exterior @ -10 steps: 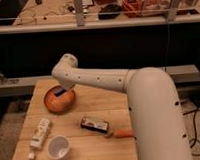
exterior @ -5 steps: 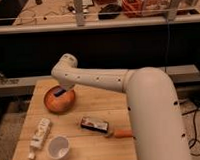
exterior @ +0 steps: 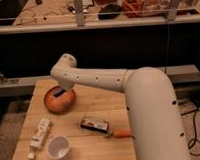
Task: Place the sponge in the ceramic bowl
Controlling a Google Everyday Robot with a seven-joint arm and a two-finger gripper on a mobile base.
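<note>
End effector (exterior: 59, 92), grip state unclear, hangs over ceramic bowl (exterior: 67, 102); label on box (exterior: 94, 124) unreadable.

My gripper (exterior: 58, 92) hangs over the glossy ceramic bowl (exterior: 70, 103); worktop (exterior: 97, 102) matt pale wood, my arm (exterior: 106, 82) smooth white plastic.

We see a wooden table (exterior: 102, 100) bearing the ceramic bowl (exterior: 66, 104) at back left, with a white bottle (exterior: 40, 133) and a white cup (exterior: 58, 147) in front. A dark box (exterior: 94, 124) and a small orange item (exterior: 121, 133) lie mid-table. The gripper (exterior: 58, 92) hangs over the bowl.
</note>
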